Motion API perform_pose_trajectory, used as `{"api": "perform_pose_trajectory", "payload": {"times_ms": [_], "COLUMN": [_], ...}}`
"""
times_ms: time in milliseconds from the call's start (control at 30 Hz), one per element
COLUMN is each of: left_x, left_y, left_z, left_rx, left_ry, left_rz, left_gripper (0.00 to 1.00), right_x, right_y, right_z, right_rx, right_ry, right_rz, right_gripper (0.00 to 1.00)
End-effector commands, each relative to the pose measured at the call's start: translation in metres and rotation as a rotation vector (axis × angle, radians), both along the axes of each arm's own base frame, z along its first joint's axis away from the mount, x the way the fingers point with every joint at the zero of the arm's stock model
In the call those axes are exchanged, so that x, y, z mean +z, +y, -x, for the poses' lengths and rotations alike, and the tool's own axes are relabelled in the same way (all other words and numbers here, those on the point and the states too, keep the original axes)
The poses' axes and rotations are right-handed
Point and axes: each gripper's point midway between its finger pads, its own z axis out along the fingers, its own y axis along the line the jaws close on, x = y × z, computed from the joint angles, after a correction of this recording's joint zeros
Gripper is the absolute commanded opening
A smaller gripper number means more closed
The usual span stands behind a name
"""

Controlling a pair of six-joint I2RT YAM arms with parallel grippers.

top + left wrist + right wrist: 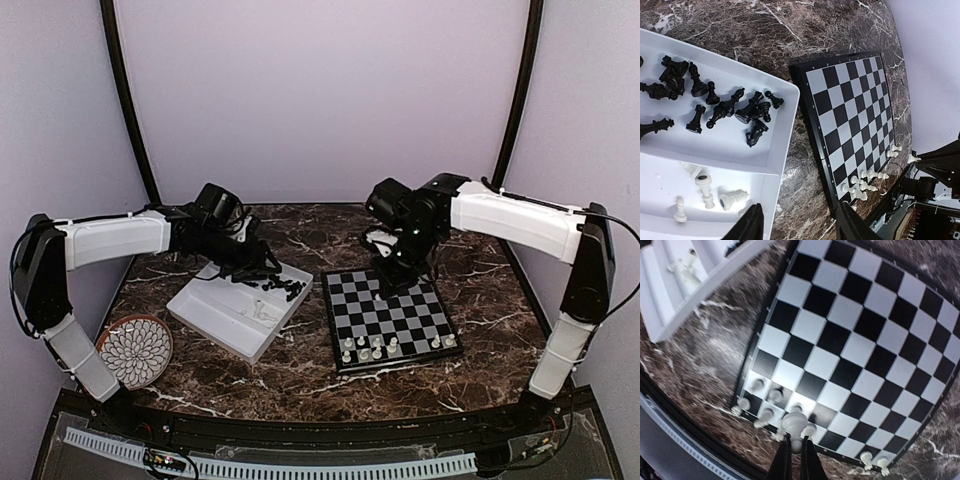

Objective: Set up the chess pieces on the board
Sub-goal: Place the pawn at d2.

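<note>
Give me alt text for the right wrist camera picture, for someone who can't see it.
The right gripper, pinched shut, holds a white plastic chess piece over the black and pale checked chessboard, near the edge rows where several small white pieces stand. A white plastic tray sits at upper left on the dark marbled tabletop.

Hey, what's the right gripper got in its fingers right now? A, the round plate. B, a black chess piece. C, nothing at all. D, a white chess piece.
D: the right gripper is shut on a white chess piece, pinched between its fingertips above the board.
</note>
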Motion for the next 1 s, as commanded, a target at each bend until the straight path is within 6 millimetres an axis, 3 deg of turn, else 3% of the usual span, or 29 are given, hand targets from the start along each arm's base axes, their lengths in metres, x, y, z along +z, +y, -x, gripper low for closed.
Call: {"api": "perform_pose_trajectory", "payload": {"times_ms": [0, 233, 433, 967], "left_x": [0.022, 0.019, 0.018, 0.014], "left_y": [0.004, 0.003, 0.004, 0.013], "left_z": [-0.005, -0.005, -0.004, 0.007], "left_rx": [0.003, 0.006, 0.012, 0.029], "left_ry": [-0.055, -0.041, -0.035, -0.012], "left_rz": [-0.008, -0.007, -0.004, -0.023], "left_gripper": [0.51, 0.51, 0.51, 0.51], "right_x": [-0.025, -0.048, -0.066, -0.090], "right_y": [-0.060, -0.079, -0.070, -0.035], "right_z": [0.028, 0.040, 0.044, 0.032], "right_rx": [0.038, 0.045, 0.063, 0.137], "right_ry": [0.043, 0.096, 0.124, 0.113], "right_rz": [0.311, 0.403, 0.365, 0.318], "right_gripper": [0.00, 0.00, 0.00, 0.00]}}
